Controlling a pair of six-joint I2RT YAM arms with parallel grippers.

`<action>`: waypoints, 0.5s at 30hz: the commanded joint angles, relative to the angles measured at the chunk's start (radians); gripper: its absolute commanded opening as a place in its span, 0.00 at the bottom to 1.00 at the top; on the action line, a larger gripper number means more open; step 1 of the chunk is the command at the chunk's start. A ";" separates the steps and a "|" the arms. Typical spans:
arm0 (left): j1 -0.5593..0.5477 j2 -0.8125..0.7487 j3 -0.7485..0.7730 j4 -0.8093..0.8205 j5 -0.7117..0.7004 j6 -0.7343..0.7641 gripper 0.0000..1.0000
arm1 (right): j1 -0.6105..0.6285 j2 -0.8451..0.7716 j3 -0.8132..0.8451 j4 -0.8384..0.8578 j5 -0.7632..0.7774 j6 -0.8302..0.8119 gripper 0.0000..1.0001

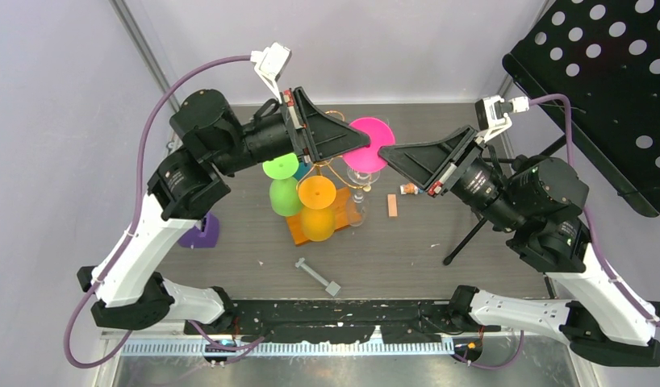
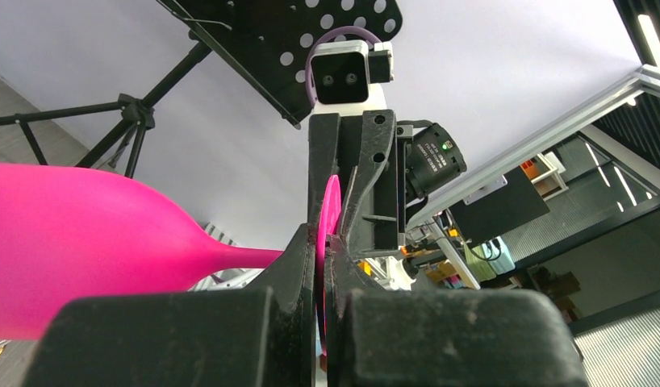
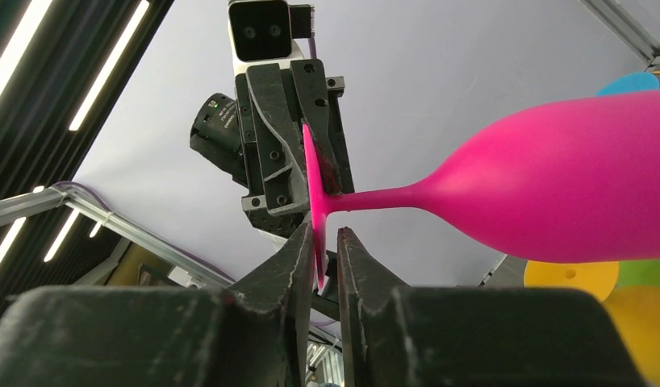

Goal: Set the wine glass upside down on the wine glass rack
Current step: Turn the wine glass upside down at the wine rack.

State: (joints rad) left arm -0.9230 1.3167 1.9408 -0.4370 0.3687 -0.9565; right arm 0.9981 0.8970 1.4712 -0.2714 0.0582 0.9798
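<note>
Left fingers (image 2: pixel 298 262) clamp the foot of the wine glass (image 3: pixel 569 185), bowl jutting sideways, while right fingers (image 3: pixel 298 262) stand narrow round the opposite rim, grip unclear: likely a handover for inverting it onto the rack (image 1: pixel 296 234).

Your overhead view is bright and even, lit from above, sharp across the frame, with only faint, soft shadows on the grey table (image 1: pixel 391 266). In the left wrist view, the left gripper (image 2: pixel 325 250) fills the bottom as a dark, out-of-focus mass, and the pink wine glass (image 2: pixel 85 242) at the left looks soft. In the right wrist view, ceiling light strips (image 3: pixel 16 44) glare white at the upper left. The right gripper (image 3: pixel 325 242) is blurred and underlit at the bottom, and the glass shows a gentle sheen.
</note>
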 commanded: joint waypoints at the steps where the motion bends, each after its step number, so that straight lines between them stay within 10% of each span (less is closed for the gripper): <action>1: -0.010 0.006 0.020 0.102 0.040 0.005 0.00 | -0.003 0.002 0.033 -0.005 -0.002 -0.004 0.21; 15: -0.024 0.018 -0.010 0.147 0.078 -0.014 0.10 | -0.005 -0.012 0.023 -0.009 0.025 -0.030 0.10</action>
State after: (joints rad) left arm -0.9360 1.3476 1.9362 -0.3855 0.4133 -0.9653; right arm 0.9974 0.8894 1.4723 -0.2867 0.0597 0.9703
